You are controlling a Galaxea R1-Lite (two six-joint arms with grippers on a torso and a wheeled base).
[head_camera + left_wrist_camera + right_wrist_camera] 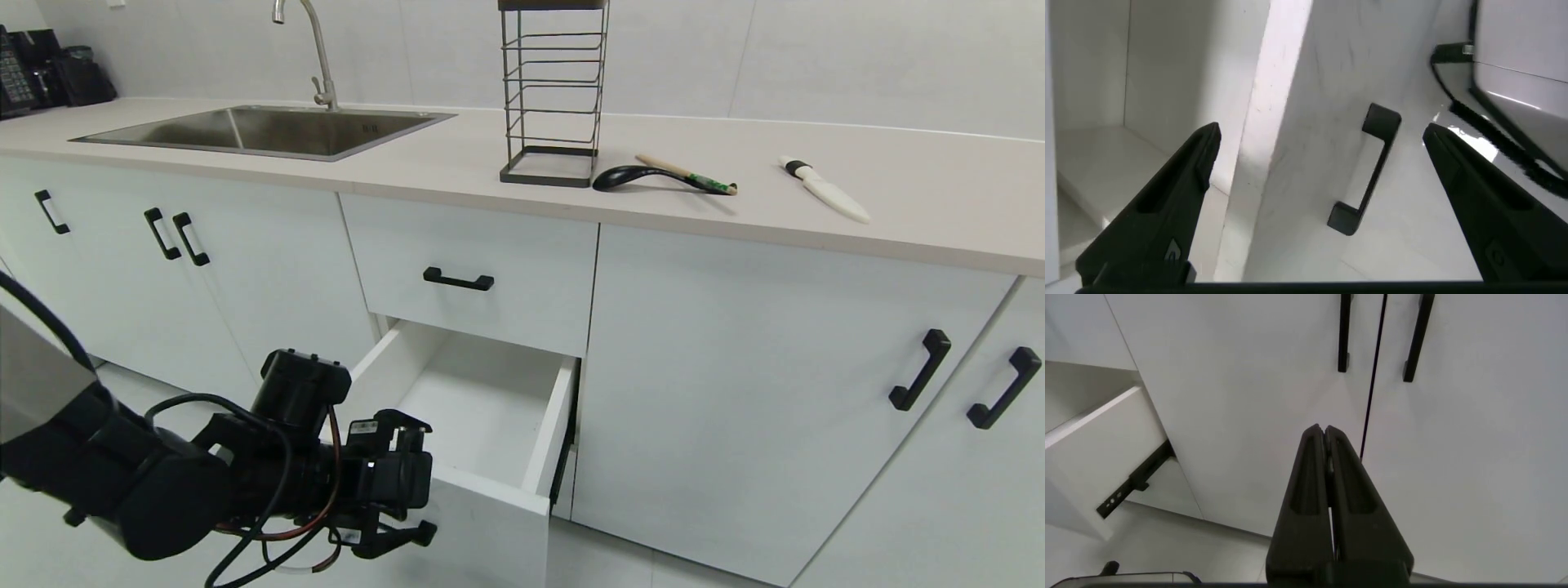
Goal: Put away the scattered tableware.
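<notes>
On the countertop (939, 196) lie a black spoon (641, 175), a wooden utensil with a green band (687, 175) across its handle, and a white knife with a black collar (826, 191). Below them the lower drawer (553, 412) stands pulled out and looks bare inside. My left gripper (426, 482) is open at the drawer's front panel, low on the left. In the left wrist view the left gripper (1321, 135) has the black drawer handle (1368, 167) between its spread fingers, not touching it. My right gripper (1327, 437) is shut on nothing, facing the cabinet doors (1290, 392).
A tall wire rack (553, 90) stands on the counter left of the spoon. A steel sink (269, 131) with a faucet (314, 49) is at the far left. A shut drawer (469, 269) sits above the open one. Cabinet doors with black handles (918, 367) flank the drawers.
</notes>
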